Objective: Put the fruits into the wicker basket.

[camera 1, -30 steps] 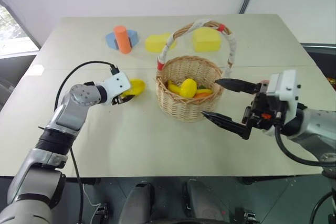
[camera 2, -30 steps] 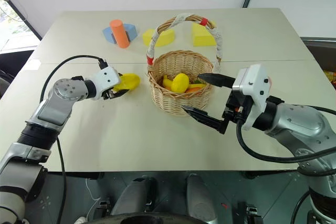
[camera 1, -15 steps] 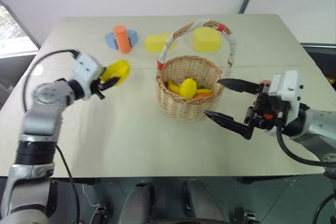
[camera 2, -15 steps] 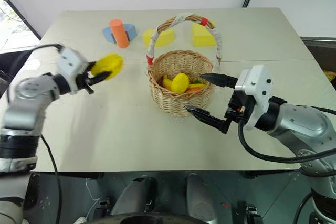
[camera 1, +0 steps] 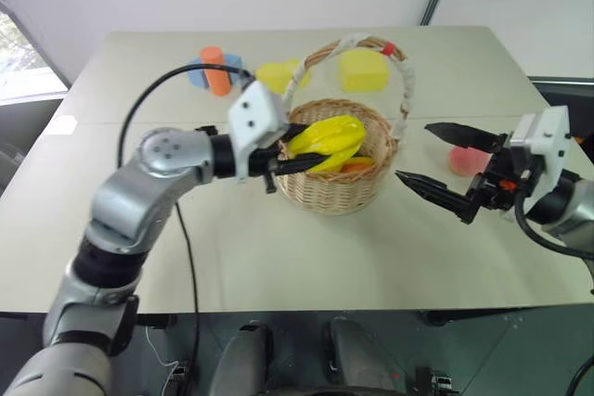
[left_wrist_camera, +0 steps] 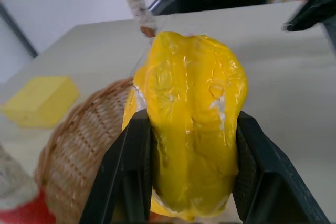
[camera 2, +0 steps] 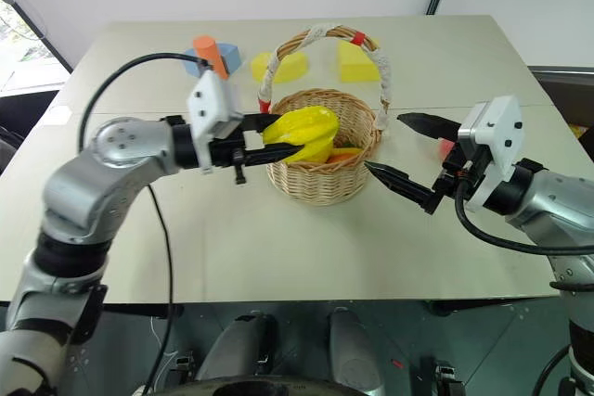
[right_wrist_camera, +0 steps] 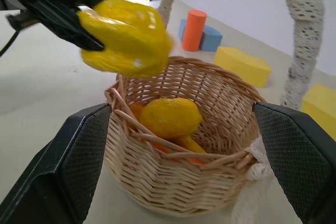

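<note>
My left gripper is shut on a yellow oblong ridged fruit and holds it level over the left rim of the wicker basket. In the left wrist view the fruit sits clamped between the two black fingers. Inside the basket lie a smaller yellow fruit and orange pieces. To the right of the basket my right gripper stands open and empty. A pinkish-red round fruit rests on the table just behind its fingers.
Two yellow foam blocks and an orange cylinder on blue pieces stand at the back of the table. The basket's tall white-wrapped handle arches over its back half. The table's front edge runs below both arms.
My left gripper lifted the yellow fruit off the table and carried it right, up to the basket's rim. The right gripper drew back to the right, still open.
</note>
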`<state>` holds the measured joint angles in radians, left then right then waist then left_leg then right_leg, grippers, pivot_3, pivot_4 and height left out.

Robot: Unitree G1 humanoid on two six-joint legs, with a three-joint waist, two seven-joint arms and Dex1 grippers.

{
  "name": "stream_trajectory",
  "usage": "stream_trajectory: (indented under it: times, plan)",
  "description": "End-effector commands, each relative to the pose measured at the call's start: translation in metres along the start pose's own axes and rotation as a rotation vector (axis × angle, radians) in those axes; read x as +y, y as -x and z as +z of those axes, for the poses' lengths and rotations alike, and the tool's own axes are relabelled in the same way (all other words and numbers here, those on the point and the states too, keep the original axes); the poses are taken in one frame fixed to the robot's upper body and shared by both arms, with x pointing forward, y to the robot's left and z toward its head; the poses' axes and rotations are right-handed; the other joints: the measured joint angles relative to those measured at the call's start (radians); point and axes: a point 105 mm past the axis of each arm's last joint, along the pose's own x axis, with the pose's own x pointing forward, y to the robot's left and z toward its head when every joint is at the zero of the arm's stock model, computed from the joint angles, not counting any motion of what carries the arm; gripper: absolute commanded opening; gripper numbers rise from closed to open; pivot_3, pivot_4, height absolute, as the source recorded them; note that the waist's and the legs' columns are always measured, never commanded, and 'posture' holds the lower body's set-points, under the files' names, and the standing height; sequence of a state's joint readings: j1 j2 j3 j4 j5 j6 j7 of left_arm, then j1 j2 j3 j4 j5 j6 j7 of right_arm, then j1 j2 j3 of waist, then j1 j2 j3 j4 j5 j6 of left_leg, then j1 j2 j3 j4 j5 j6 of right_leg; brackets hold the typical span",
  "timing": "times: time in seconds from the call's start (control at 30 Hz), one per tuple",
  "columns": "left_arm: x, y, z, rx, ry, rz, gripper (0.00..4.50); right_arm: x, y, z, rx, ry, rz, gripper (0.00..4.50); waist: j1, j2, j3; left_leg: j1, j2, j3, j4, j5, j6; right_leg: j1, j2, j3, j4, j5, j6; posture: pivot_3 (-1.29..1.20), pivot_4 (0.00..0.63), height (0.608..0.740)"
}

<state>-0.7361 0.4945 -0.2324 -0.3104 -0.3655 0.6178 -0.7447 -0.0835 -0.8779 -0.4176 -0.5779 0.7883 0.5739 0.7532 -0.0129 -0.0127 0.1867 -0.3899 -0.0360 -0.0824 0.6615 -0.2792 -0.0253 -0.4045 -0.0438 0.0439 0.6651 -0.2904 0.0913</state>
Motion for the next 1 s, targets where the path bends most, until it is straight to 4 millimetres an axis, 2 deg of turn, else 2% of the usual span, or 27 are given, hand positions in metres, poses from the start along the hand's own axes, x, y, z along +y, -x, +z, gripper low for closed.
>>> stream_trajectory:
  times: [0.03, 0.07, 0.1, 0.2, 0.23, 0.33, 0.43, 0.6, 0.67, 0.8, 1.0]
  plan:
    - [0.016, -0.018, 0.003, -0.03, -0.048, 0.072, 1.43, 0.001, 0.006, 0.006, -0.024, 0.031, -0.039, 4.5, 0.002, 0.0, 0.0, 0.0, 0.0, 0.0, 0.0, 0.0, 0.0, 0.0, 0.0, 0.0, 0.0, 0.0, 0.0, 0.0, 0.15, 0.74]
    - [0.016, -0.021, 0.001, -0.037, -0.031, 0.061, 2.38, 0.001, 0.007, 0.005, -0.026, 0.026, -0.053, 4.5, 0.001, 0.0, 0.0, 0.0, 0.0, 0.0, 0.0, 0.0, 0.001, 0.0, 0.0, 0.0, 0.0, 0.0, 0.0, 0.0, 0.15, 0.74]
    - [0.014, -0.022, -0.001, -0.039, -0.025, 0.044, 2.68, 0.0, 0.008, 0.004, -0.027, 0.021, -0.067, 4.5, -0.001, 0.0, 0.0, -0.001, 0.0, 0.0, 0.001, 0.0, 0.001, 0.0, 0.0, 0.0, 0.0, 0.0, 0.0, 0.0, 0.15, 0.74]
    - [0.013, -0.022, -0.004, -0.041, -0.035, 0.023, 4.24, -0.003, 0.013, 0.0, -0.019, 0.014, -0.107, 4.5, -0.001, 0.0, 0.0, -0.001, 0.0, 0.0, 0.001, -0.001, 0.001, -0.001, 0.0, 0.0, 0.0, 0.0, 0.0, 0.0, 0.15, 0.74]
    - [0.014, -0.02, -0.002, -0.06, -0.029, 0.022, 4.47, -0.008, 0.015, -0.003, -0.012, 0.006, -0.137, 4.5, 0.0, 0.0, 0.0, -0.001, 0.0, 0.0, 0.001, -0.001, 0.001, -0.001, 0.0, 0.001, 0.0, 0.0, 0.0, 0.0, 0.15, 0.74]
    - [0.014, -0.011, 0.012, -0.151, 0.027, 0.013, 4.47, -0.027, 0.018, -0.018, 0.033, -0.008, -0.248, 4.5, 0.001, 0.0, 0.0, -0.001, 0.0, 0.0, 0.001, -0.001, 0.001, 0.0, -0.001, 0.001, 0.0, 0.0, 0.0, 0.0, 0.15, 0.74]
    - [0.01, 0.003, 0.018, -0.212, 0.081, -0.014, 4.47, -0.055, 0.02, -0.04, 0.097, -0.018, -0.4, 4.5, -0.003, 0.0, 0.0, -0.001, 0.0, 0.001, 0.002, -0.001, 0.001, 0.0, -0.001, 0.001, 0.0, 0.0, 0.001, 0.0, 0.15, 0.74]
    - [-0.005, 0.034, -0.011, -0.126, 0.102, -0.06, 4.47, -0.117, 0.021, -0.085, 0.212, -0.084, -0.695, 4.5, -0.009, 0.002, -0.001, 0.001, 0.0, 0.002, 0.001, 0.0, 0.001, -0.001, -0.001, 0.002, 0.001, 0.0, 0.0, 0.0, 0.15, 0.74]
    - [-0.01, 0.041, -0.017, -0.107, 0.11, -0.059, 4.47, -0.135, 0.021, -0.097, 0.241, -0.099, -0.762, 4.5, -0.007, 0.002, -0.001, 0.001, 0.0, 0.002, 0.001, 0.0, 0.0, -0.001, -0.001, 0.002, 0.001, 0.0, 0.0, 0.0, 0.15, 0.74]
    - [-0.016, 0.043, -0.016, -0.109, 0.115, -0.06, 4.47, -0.147, 0.019, -0.116, 0.293, -0.12, -0.781, 4.5, 0.005, 0.002, -0.001, -0.001, -0.001, 0.001, 0.001, 0.0, 0.0, -0.001, -0.001, 0.002, 0.0, 0.0, 0.0, 0.0, 0.15, 0.74]
    - [-0.021, 0.043, -0.016, -0.104, 0.115, -0.046, 4.47, -0.153, 0.026, -0.141, 0.375, -0.207, -0.81, 4.5, -0.001, 0.002, -0.001, -0.002, -0.002, 0.002, 0.001, -0.001, 0.002, -0.001, -0.003, 0.002, 0.0, 0.0, 0.0, 0.0, 0.15, 0.74]
